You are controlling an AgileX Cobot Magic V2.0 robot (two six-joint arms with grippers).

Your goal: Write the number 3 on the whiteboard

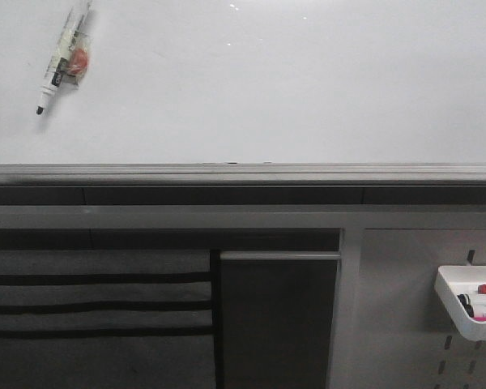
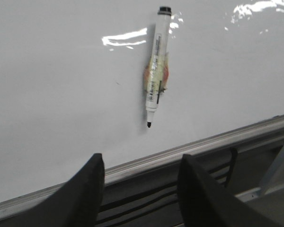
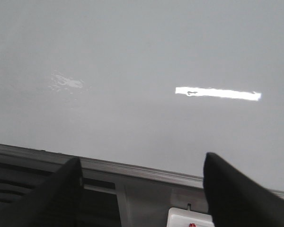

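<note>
The whiteboard (image 1: 267, 81) fills the upper part of the front view, with its grey edge rail (image 1: 243, 172) below it. No number 3 shows on it. A white marker with a black tip (image 1: 62, 58) sticks to the board at the upper left, over an orange patch; it also shows in the left wrist view (image 2: 155, 68). My left gripper (image 2: 141, 165) is open and empty, short of the rail, below the marker. My right gripper (image 3: 141, 165) is open and empty before the board's rail (image 3: 132, 168). Neither gripper shows in the front view.
A small white tray (image 1: 470, 304) with markers hangs on the pegboard at the lower right; its corner shows in the right wrist view (image 3: 187, 218). Below the rail are a dark panel with horizontal straps (image 1: 97, 308) and a grey handle bar (image 1: 279, 255).
</note>
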